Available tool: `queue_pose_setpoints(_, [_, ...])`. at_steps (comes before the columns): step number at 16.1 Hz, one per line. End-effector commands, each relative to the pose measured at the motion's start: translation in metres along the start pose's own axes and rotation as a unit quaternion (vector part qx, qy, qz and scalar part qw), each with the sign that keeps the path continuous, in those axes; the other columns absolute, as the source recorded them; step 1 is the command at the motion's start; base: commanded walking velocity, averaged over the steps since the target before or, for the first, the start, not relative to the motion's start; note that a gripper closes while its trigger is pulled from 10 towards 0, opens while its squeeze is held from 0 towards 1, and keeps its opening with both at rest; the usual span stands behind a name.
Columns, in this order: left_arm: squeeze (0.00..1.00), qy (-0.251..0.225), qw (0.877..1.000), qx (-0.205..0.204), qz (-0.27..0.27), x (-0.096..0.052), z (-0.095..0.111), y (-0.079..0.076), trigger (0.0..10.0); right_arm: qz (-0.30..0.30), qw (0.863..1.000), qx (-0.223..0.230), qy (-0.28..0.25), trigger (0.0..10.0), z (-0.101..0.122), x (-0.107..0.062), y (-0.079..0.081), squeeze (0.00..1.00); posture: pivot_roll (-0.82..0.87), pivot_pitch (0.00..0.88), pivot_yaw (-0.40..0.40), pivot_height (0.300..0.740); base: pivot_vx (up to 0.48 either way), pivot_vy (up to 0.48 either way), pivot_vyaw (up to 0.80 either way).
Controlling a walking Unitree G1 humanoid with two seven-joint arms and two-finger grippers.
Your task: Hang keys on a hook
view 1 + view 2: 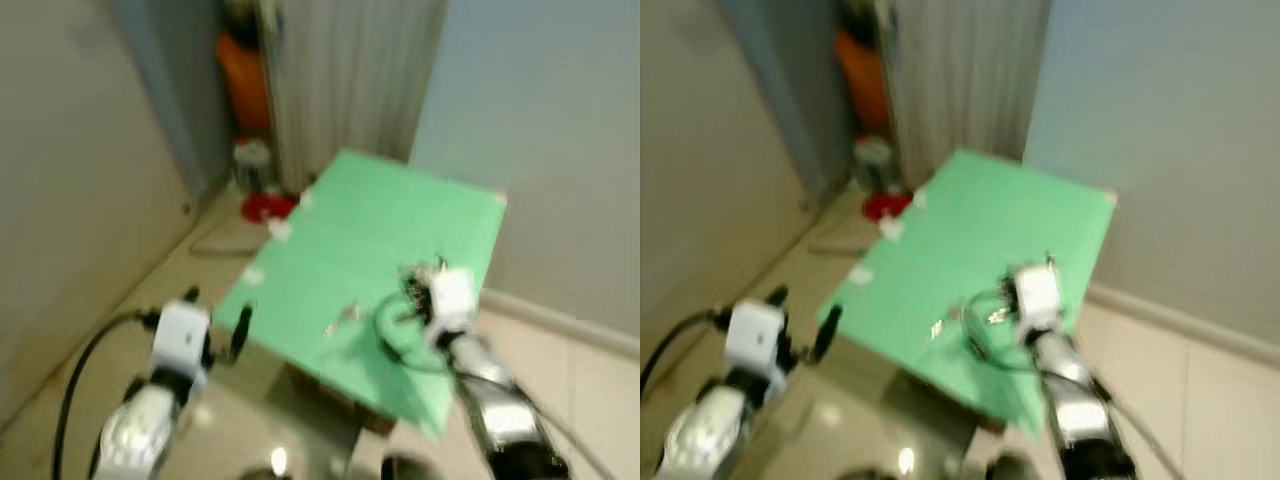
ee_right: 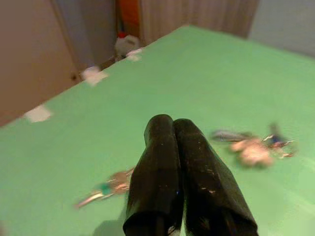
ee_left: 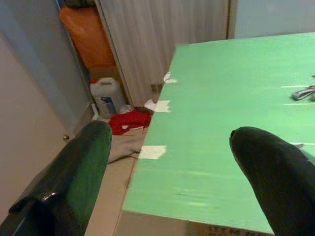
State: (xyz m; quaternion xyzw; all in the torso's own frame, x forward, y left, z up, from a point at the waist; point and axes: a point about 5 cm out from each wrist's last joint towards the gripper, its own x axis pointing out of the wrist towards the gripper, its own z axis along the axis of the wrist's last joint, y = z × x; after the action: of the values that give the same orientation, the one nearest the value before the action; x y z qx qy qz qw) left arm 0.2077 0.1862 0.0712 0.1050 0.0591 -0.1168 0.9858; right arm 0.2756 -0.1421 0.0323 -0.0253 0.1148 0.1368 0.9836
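Observation:
A green table top (image 1: 370, 230) fills the middle of the blurred eye views. A bunch of keys (image 2: 253, 147) lies on it, and a single key with a green tag (image 2: 106, 188) lies apart from it; the single key (image 1: 342, 316) sits near the table's front edge. My right gripper (image 2: 172, 129) hovers over the green surface between the two, its fingers shut with nothing between them. Off the table's left edge, my left gripper (image 3: 177, 147) is open and empty, and its fingers (image 1: 240, 330) reach toward that edge.
An orange object (image 1: 243, 70), a white jug (image 3: 107, 93) and a red cloth (image 3: 129, 121) stand on the floor behind the table's left corner, beside a wood-grained panel (image 1: 350, 70). White tape pieces (image 3: 152, 151) mark the left edge. Walls close both sides.

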Motion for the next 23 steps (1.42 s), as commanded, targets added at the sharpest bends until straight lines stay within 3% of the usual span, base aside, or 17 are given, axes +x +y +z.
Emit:
queue_pose_setpoints(1, [0.0,0.009,1.0,0.01,-0.01,0.001,-0.001,-0.003,10.0,-0.014,1.0,-0.01,-0.005,10.0,0.003,-0.001,-0.009,0.0,-0.04,0.114,0.077,0.74,0.0,0.0,0.0])
queue_pose_setpoints(5, [0.0,0.003,0.999,0.025,-0.03,0.004,0.002,0.0,10.0,-0.023,1.0,-0.003,-0.003,10.0,-0.002,-0.005,-0.004,0.0,-0.05,0.117,0.103,0.74,0.0,0.0,0.0])
queue_pose_setpoints(11, [0.0,-0.01,0.996,0.033,-0.081,0.009,0.007,-0.011,10.0,-0.031,0.999,-0.007,-0.011,10.0,-0.001,-0.004,-0.004,0.0,-0.07,0.106,0.119,0.74,0.461,0.0,0.0])
queue_pose_setpoints(16, [0.0,-0.013,0.996,0.029,-0.087,0.01,0.007,-0.011,10.0,-0.03,1.0,0.005,-0.003,10.0,-0.005,-0.005,-0.003,0.0,-0.07,0.114,0.117,0.74,0.461,0.0,-0.5])
queue_pose_setpoints(18, [0.0,0.001,0.997,0.037,-0.067,0.01,0.003,-0.008,10.0,-0.03,1.0,-0.001,-0.01,10.0,-0.004,-0.006,-0.002,0.0,-0.06,0.118,0.117,0.74,0.0,0.0,0.0])
queue_pose_setpoints(23, [0.0,0.006,0.996,0.043,-0.077,0.007,0.002,-0.006,10.0,-0.032,0.999,0.009,-0.003,10.0,-0.007,-0.008,0.001,0.0,-0.07,0.136,0.131,0.74,0.0,0.0,-0.22])
